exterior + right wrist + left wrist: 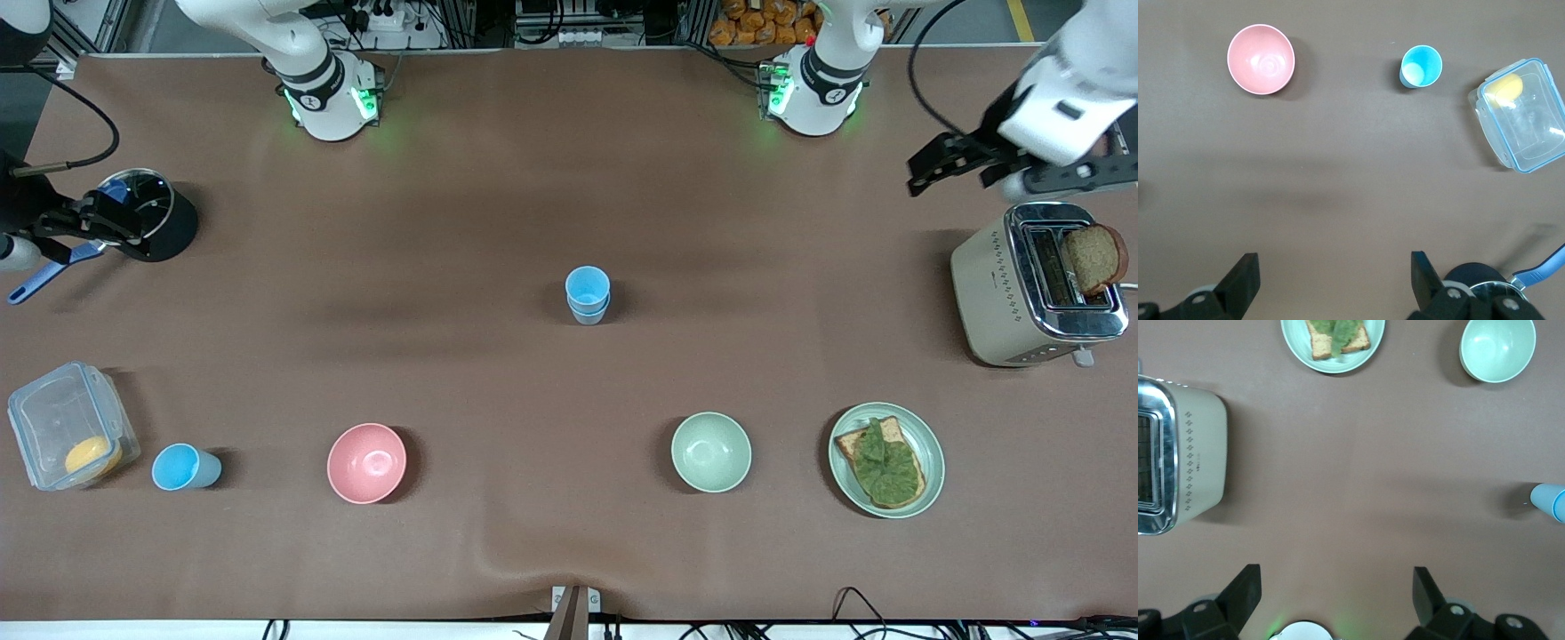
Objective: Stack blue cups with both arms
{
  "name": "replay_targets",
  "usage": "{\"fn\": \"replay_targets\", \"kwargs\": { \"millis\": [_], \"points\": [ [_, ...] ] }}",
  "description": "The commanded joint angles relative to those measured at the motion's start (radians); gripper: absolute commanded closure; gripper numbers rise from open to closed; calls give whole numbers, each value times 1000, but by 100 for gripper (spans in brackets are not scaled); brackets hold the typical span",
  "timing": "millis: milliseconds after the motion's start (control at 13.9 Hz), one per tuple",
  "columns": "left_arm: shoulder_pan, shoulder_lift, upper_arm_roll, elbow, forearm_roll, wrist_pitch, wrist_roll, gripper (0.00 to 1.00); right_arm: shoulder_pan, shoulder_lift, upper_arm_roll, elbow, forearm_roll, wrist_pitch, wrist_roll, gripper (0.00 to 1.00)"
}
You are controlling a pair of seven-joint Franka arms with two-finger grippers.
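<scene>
While two of the small light-blue plastic tumblers already sit nested as a short stack (588, 295) at the middle of the brown table (498, 204), a third single light-blue tumbler (185, 468) stands upright by itself toward the right arm's end, nearer to the front camera than the stack. It sits between a clear lidded plastic box (71, 425) holding something yellow and a wide pink bowl (366, 462), apart from both.

The right gripper (93, 224) hangs over a black cylindrical pot (158, 216) with a blue-handled utensil (49, 274) at that end of the table; its jaws are spread wide and hold nothing, as the right wrist view confirms with both black fingers (1238, 283) apart over bare cloth. The left gripper (956, 164) hovers over the table just by a cream two-slot toaster (1031, 289) with a slice of brown bread (1095, 258) in one slot, likewise fully spread and empty.

Both arms are out at the table's ends, probably to leave the centre unobstructed. Since the lone tumbler lies on the right arm's side, that arm looks the natural one to fetch it, and the stack's central position would suit either arm. A pale green bowl (710, 452) and a green plate (925, 444) of toast with lettuce lie nearer the front camera toward the left arm's end, seemingly irrelevant to the stacking.
</scene>
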Motion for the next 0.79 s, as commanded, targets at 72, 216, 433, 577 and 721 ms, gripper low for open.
{"fn": "replay_targets", "kwargs": {
  "millis": [72, 216, 433, 577, 721],
  "points": [
    [8, 10, 19, 73, -22, -75, 42, 0, 0, -17, 7, -2, 1, -2, 9, 0],
    [7, 33, 16, 111, -19, -89, 47, 0, -5, -17, -1, -1, 4, -2, 9, 0],
    [7, 49, 16, 126, -15, -89, 50, 0, 0, -17, 7, 18, 2, -21, 36, 0],
    [7, 93, 19, 165, -8, -88, 48, 0, 1, -17, 8, 18, 4, -22, 74, 0],
    [8, 122, 19, 202, -5, -89, 39, 0, 1, -17, 8, 18, 4, -24, 75, 0]
  ]
}}
